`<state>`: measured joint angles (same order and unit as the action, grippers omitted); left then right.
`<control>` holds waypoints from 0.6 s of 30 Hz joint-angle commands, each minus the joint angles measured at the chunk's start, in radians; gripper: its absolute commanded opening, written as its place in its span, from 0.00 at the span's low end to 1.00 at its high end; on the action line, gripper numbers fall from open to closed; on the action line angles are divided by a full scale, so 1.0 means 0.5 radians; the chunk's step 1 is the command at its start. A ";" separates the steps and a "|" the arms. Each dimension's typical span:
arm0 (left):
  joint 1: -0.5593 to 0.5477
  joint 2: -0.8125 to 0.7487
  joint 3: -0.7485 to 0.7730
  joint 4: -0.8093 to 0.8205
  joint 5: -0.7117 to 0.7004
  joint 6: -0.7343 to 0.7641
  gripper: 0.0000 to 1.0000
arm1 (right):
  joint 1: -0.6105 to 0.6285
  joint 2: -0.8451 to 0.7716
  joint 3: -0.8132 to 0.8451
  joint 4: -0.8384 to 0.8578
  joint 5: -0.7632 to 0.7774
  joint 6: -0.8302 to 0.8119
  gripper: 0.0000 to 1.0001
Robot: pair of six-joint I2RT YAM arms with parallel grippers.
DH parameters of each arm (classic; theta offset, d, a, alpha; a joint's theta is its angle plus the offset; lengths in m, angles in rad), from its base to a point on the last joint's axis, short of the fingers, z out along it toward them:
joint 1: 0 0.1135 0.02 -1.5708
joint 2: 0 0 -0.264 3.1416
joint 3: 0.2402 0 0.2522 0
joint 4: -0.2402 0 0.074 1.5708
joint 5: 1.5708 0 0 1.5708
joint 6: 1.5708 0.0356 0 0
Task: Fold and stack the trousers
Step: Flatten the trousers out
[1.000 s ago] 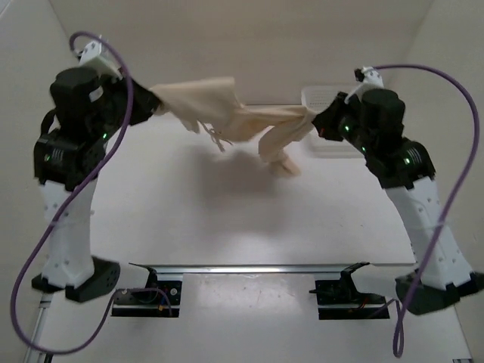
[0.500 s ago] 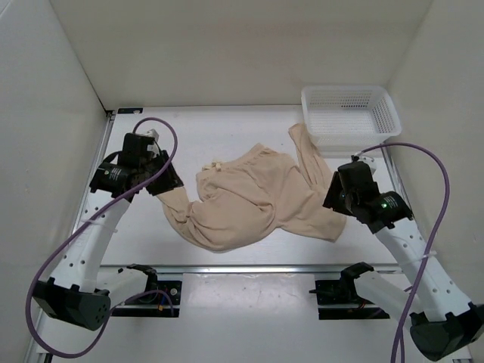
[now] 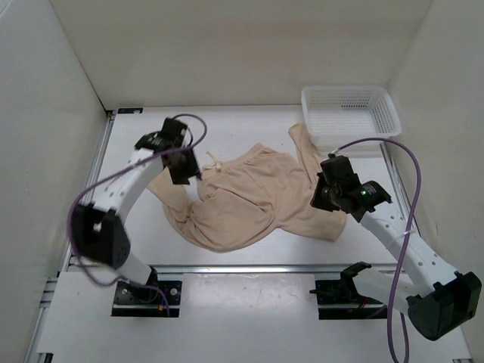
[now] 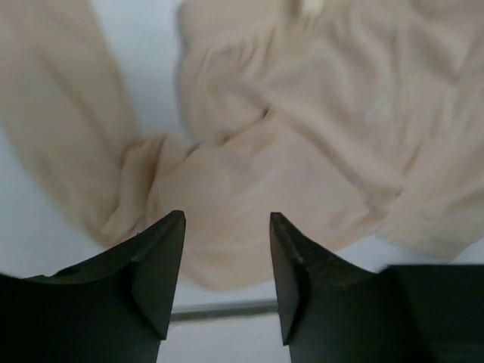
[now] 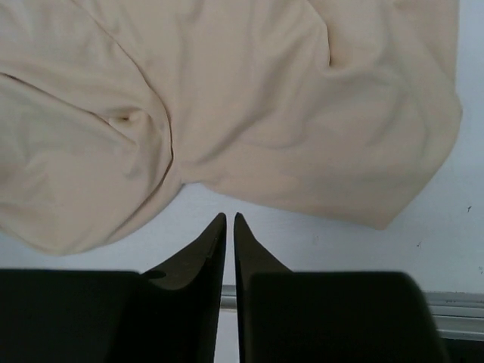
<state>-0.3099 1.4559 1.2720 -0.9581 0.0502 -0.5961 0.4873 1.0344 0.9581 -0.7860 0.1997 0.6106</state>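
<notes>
The beige trousers (image 3: 249,200) lie loose and wrinkled on the white table, one leg curling at the left, another part reaching up toward the basket. My left gripper (image 3: 189,168) hovers over their upper left part, beside the drawstring, open with nothing between its fingers. In the left wrist view the cloth (image 4: 302,151) spreads beyond the open left gripper (image 4: 227,219). My right gripper (image 3: 321,198) sits over the cloth's right edge. In the right wrist view its tips (image 5: 230,218) are closed to a sliver, empty, over bare table just short of the cloth (image 5: 265,98).
A white mesh basket (image 3: 349,113) stands at the back right corner, with the trousers' upper end touching its near left side. White walls close in the left, back and right. A metal rail (image 3: 249,268) runs along the table's near edge.
A second ago both grippers held the trousers stretched in the air. The cloth has since dropped onto the table and both grippers have let go; the left opened wide, the right closed again.
</notes>
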 commanded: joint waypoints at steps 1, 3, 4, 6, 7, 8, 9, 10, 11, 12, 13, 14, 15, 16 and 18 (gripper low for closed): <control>-0.009 0.446 0.428 0.149 -0.024 0.041 0.63 | 0.013 -0.111 -0.032 -0.017 -0.102 0.024 0.13; -0.009 0.795 0.750 0.076 -0.060 0.063 0.81 | 0.032 -0.185 -0.032 -0.066 -0.083 0.024 0.17; -0.009 0.913 0.848 0.039 -0.060 0.063 0.86 | 0.032 -0.206 -0.032 -0.118 -0.065 0.024 0.20; -0.009 1.115 1.087 -0.123 -0.167 0.063 0.86 | 0.032 -0.274 -0.014 -0.170 -0.065 0.024 0.24; 0.009 1.244 1.119 -0.154 -0.204 0.045 0.84 | 0.032 -0.292 -0.014 -0.219 -0.041 0.024 0.27; 0.009 1.267 1.119 -0.155 -0.232 0.005 0.81 | 0.032 -0.314 -0.014 -0.241 -0.040 0.024 0.28; 0.009 1.267 1.013 -0.133 -0.232 0.005 0.81 | 0.032 -0.353 -0.014 -0.259 -0.022 0.024 0.28; 0.009 1.218 0.936 -0.042 -0.232 -0.023 0.81 | 0.032 -0.375 -0.035 -0.284 -0.022 0.049 0.31; 0.031 1.187 0.862 0.001 -0.232 -0.044 0.81 | 0.032 -0.393 -0.035 -0.284 -0.022 0.049 0.31; 0.031 1.151 0.722 0.041 -0.205 -0.066 0.81 | 0.032 -0.418 -0.060 -0.284 -0.004 0.049 0.31; 0.031 1.123 0.666 0.075 -0.186 -0.090 0.81 | 0.032 -0.418 -0.060 -0.284 -0.004 0.049 0.32; 0.031 1.098 0.616 0.130 -0.186 -0.090 0.81 | 0.032 -0.418 -0.081 -0.284 -0.004 0.049 0.32; 0.031 1.080 0.579 0.155 -0.135 -0.090 0.81 | 0.032 -0.418 -0.082 -0.284 -0.004 0.049 0.32; 0.031 1.080 0.555 0.173 -0.107 -0.090 0.81 | 0.032 -0.385 -0.082 -0.284 -0.004 0.049 0.32; 0.031 1.110 0.555 0.195 -0.082 -0.090 0.73 | 0.032 -0.326 -0.082 -0.266 -0.025 0.028 0.32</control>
<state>-0.2977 2.0933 1.5574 -0.9321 -0.0170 -0.6292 0.4980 0.8425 0.9325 -0.9157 0.1841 0.6285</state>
